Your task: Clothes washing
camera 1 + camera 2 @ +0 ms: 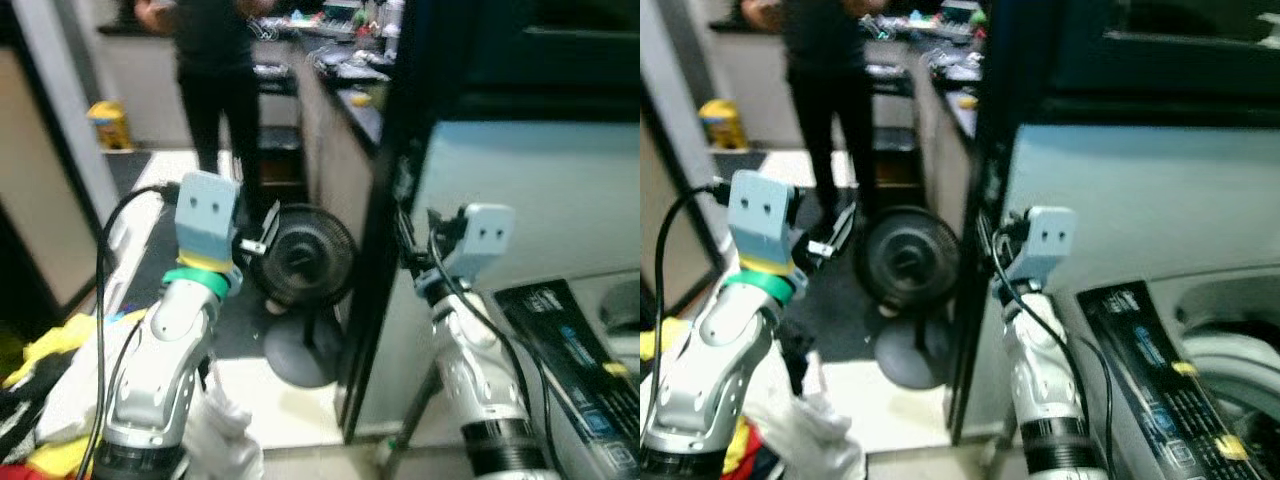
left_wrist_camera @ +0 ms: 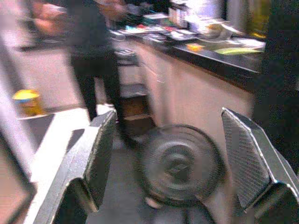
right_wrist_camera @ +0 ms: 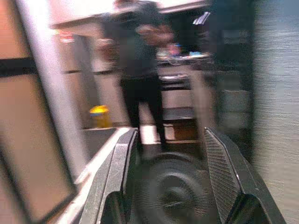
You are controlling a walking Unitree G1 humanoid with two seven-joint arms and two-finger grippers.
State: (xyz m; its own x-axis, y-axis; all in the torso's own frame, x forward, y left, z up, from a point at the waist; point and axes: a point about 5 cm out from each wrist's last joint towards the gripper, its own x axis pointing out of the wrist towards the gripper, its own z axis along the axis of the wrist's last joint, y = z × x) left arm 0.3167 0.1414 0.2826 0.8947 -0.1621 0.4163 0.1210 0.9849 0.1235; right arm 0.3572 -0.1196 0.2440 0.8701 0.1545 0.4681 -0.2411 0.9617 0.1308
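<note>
We hold our left gripper [image 2: 170,158] and right gripper [image 3: 170,179] raised, fingers apart and empty, toward a floor fan [image 1: 300,262] beside the washing machine [image 1: 1200,390].

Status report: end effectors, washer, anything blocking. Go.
Left end effector open, empty, raised. Right end effector open, empty, raised. Washing machine at right, tub showing. Floor fan ahead on the floor; person standing beyond it.
</note>
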